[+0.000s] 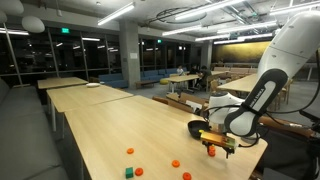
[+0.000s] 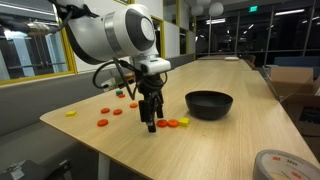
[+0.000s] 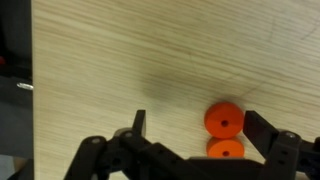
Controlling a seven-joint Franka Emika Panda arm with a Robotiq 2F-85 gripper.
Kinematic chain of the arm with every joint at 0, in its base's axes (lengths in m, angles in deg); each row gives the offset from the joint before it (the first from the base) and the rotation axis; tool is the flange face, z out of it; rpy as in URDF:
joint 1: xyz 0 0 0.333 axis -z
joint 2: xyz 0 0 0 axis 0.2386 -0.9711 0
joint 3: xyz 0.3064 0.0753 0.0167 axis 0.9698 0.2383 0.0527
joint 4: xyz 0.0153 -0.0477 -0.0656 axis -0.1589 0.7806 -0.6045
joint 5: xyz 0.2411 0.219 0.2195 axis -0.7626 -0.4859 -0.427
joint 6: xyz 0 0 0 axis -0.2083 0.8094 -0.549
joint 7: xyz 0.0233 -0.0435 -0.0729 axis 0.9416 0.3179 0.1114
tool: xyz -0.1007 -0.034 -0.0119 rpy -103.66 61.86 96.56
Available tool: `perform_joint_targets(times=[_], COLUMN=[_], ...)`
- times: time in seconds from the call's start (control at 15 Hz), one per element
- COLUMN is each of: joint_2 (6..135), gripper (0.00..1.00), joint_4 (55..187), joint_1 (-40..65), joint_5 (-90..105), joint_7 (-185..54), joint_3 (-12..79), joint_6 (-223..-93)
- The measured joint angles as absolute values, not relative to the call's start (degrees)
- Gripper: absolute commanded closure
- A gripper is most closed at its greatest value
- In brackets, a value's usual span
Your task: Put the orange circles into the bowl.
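Low Over the Table, End Effector Straddles Two Orange Circles

Low over a pale wooden table [image 1: 100, 115], the end effector [image 3: 198, 125] of a white robot arm [image 2: 110, 35] points straight down. Its fingers [image 3: 258, 126] are spread wide and nothing is pinched between them. In the wrist view, two of the orange circles [image 3: 224, 120] lie flat on the wood in the gap between the fingers. They sit one just beside the other, both much closer to one finger than to its mate, and each has a small dark hole at its centre. Whether the fingertips touch the wood cannot be told.

In an exterior view, two orange circles [image 2: 163, 124] show just beside the fingertips, on the side facing the bowl [image 2: 209, 103]. The bowl is a round black dish standing upright on the table, near the end effector but apart from it. More orange circles lie scattered on the side of the end effector away from the bowl, and a small yellow piece [image 2: 70, 113] rests farther out beyond them. In an exterior view, a small green block [image 1: 129, 172] sits well apart from the end effector, with loose orange circles near it.
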State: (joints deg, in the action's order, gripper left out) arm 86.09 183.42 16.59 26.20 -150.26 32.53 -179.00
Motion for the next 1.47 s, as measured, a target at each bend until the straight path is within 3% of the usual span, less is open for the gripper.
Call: perform_joint_targets(times=[0.4, 0.73, 1.0, 1.47], joint_2=[84.4, 81.3, 81.0, 81.2], gripper=[0.0, 0.0, 0.0, 0.0], joint_4=[183.4, 183.4, 181.2, 176.2], joint_1=[18.2, 19.2, 19.1, 18.9], joint_5=[24.6, 2.2, -8.7, -4.4], joint_7=[-136.3, -116.6, -106.9, -107.7], joint_3=[31.2, 36.4, 37.8, 32.8], joint_6=[-189.2, -192.4, -187.3, -174.2])
